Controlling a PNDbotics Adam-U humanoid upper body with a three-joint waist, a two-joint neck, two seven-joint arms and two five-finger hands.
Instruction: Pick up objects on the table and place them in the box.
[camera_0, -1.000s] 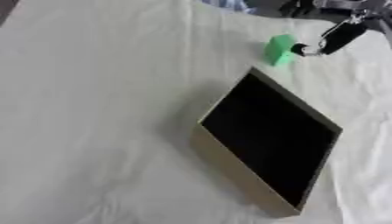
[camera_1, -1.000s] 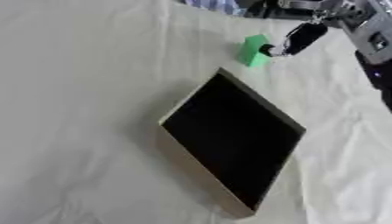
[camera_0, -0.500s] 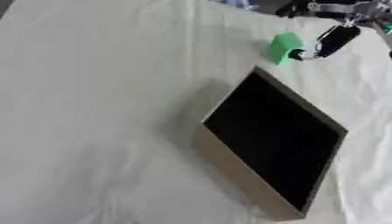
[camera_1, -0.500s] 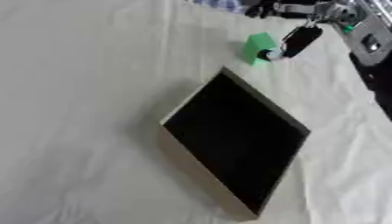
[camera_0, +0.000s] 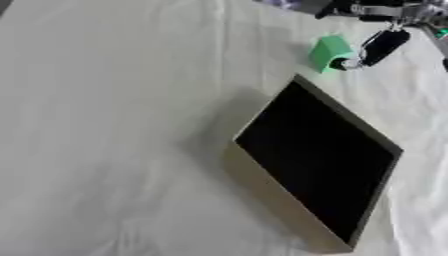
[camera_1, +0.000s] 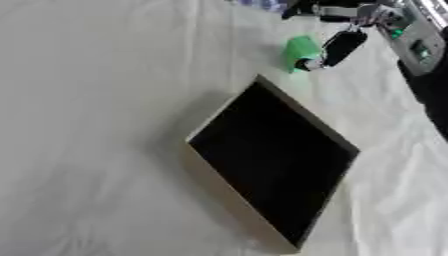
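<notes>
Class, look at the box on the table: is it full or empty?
Empty, as far as shows. The box shows only a dark inside; the green block lies outside it on the cloth, by the right hand.

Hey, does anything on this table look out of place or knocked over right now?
Nothing looks spilled or damaged. The box sits at an angle on the wrinkled white cloth, its dark inside showing nothing. The green object is beyond its far corner, with the right hand touching it.
</notes>
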